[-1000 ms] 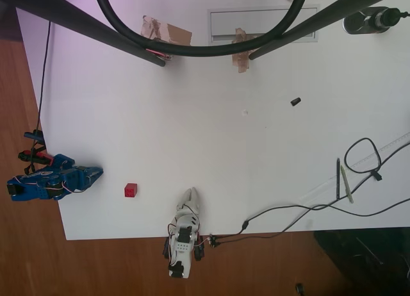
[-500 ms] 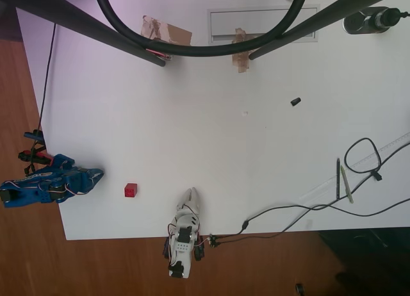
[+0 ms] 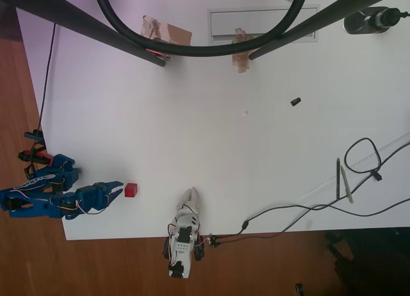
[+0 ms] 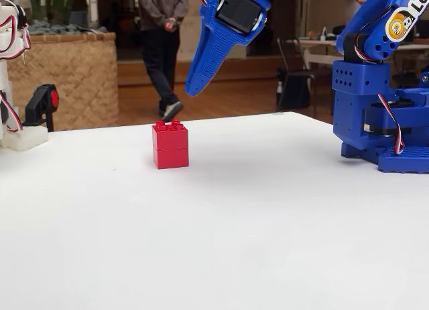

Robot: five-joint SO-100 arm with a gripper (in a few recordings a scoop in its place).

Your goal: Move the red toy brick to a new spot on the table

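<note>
In the fixed view we see the small red studded toy brick (image 4: 170,144) sitting upright on the smooth white table (image 4: 221,236), and above and just to its right hangs the blue plastic gripper (image 4: 201,78), tilted tip-down and clear of it. From overhead, the gripper (image 3: 119,189) reaches out farther than a second ago, fingers slightly apart, right beside the brick (image 3: 131,190). White letters "Le" mark the arm's shoulder.
</note>
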